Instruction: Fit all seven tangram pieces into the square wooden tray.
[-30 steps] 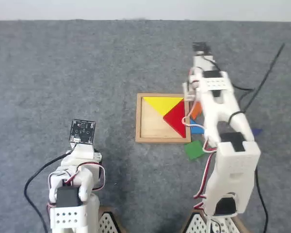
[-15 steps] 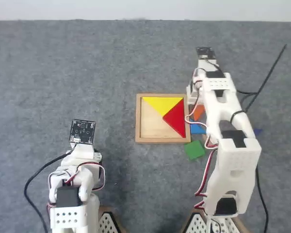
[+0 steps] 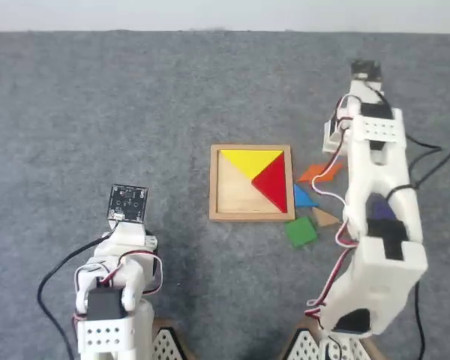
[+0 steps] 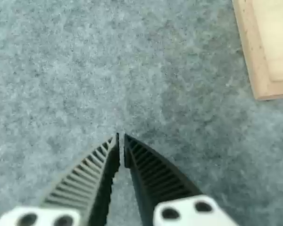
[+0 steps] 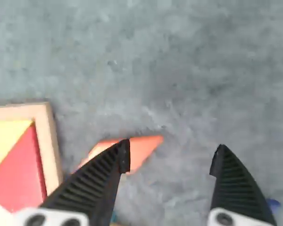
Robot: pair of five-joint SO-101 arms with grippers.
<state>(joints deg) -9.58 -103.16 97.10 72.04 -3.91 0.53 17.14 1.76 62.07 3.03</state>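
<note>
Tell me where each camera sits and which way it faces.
High: fixed overhead, looking down on tray; left arm and right arm show.
Left wrist: on left arm, facing carpet; shut left gripper shows.
Right wrist: on right arm, facing orange piece; open right gripper shows.
Shared: all three show the tray.

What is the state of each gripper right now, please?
Left gripper: closed, holding nothing.
Right gripper: open, holding nothing, above the orange piece.
</note>
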